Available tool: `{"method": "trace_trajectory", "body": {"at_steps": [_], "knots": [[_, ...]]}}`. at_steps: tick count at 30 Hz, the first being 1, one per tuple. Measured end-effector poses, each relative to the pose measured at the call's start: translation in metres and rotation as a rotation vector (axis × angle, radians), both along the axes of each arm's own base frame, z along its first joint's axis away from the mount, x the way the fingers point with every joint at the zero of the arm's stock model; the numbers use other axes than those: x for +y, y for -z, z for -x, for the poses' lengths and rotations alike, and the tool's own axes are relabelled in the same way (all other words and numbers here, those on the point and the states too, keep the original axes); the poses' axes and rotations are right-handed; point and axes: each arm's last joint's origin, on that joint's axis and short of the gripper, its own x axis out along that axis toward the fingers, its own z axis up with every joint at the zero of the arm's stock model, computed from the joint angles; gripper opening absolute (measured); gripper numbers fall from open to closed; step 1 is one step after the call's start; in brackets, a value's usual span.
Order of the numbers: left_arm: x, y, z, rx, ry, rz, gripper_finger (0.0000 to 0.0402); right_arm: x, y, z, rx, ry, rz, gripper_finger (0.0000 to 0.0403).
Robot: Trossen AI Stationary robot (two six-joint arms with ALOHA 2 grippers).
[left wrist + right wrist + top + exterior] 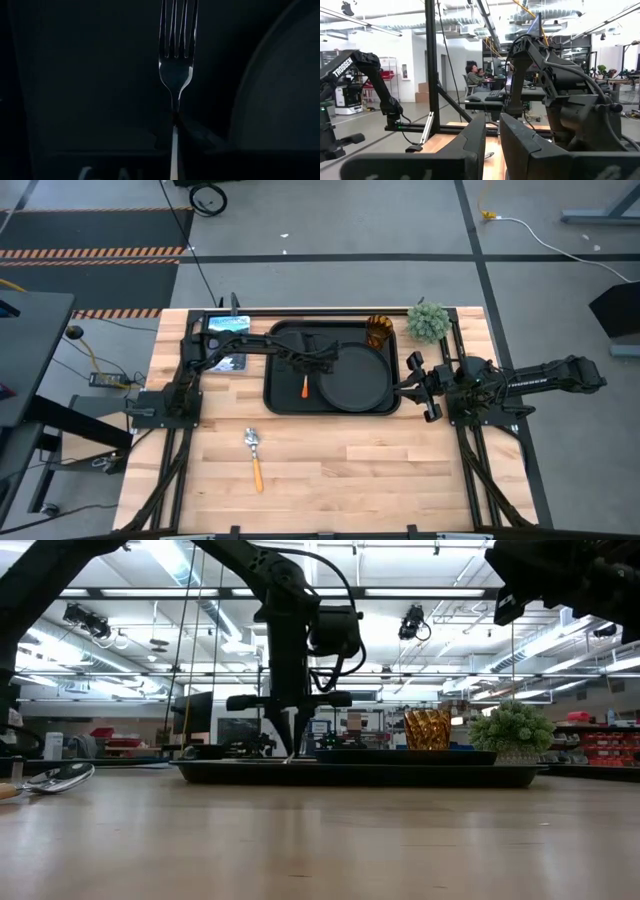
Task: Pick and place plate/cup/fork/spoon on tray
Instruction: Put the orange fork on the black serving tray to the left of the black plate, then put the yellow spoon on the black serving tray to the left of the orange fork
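Note:
The black tray [285, 340] lies at the table's far middle. The round black plate [357, 377] rests flat on its right half, and the amber cup [380, 331] stands upright at its far right corner. My left gripper [308, 367] points down over the tray's left half, shut on the fork [177, 60], whose orange handle [305, 388] sticks out toward the near edge. The spoon [254, 456] lies flat on the bare table in front of the tray. My right gripper [404, 387] hovers empty beside the tray's right edge, its fingers a little apart [492, 142]. My left gripper pinches the fork at its neck [175, 114], just behind the silver head, between its two fingers. The fingers come from above, pointing down, and lie across the fork. The fork lies level along the tray floor [90, 75], tines toward the far edge.
A small green plant [428, 321] stands off the tray's far right corner. A blue-and-white item [228, 326] lies under my left arm at the far left. Bare wood lies in front of the tray, around the spoon.

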Motion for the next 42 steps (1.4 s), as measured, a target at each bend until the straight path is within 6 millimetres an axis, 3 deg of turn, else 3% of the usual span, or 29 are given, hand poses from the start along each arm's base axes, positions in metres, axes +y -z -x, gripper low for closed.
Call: {"method": "trace_trajectory", "body": {"at_steps": [11,15,23,27,35,42], "knots": [[-0.007,0.0,0.002,0.038,0.02,-0.008,0.009,0.0,-0.002,0.0,-0.016,-0.002,-0.006,0.0064],[-0.02,-0.007,0.004,0.067,0.07,-0.015,0.0097,0.0,-0.002,0.0,-0.015,-0.002,-0.006,0.0064],[-0.096,-0.042,0.007,-0.025,0.152,-0.071,0.0083,0.0,-0.002,0.0,-0.015,0.002,-0.007,0.0064],[-0.145,-0.046,0.012,-0.055,0.168,-0.053,0.0074,0.0,-0.002,0.0,-0.013,0.001,-0.017,0.0064],[-0.227,-0.044,0.058,0.099,0.017,-0.021,0.0064,0.0,-0.001,0.0,-0.009,-0.003,-0.036,0.0064],[-0.277,-0.046,0.095,0.123,-0.063,-0.084,0.0064,0.0,-0.001,0.0,-0.008,-0.004,-0.043,0.0064]]}}
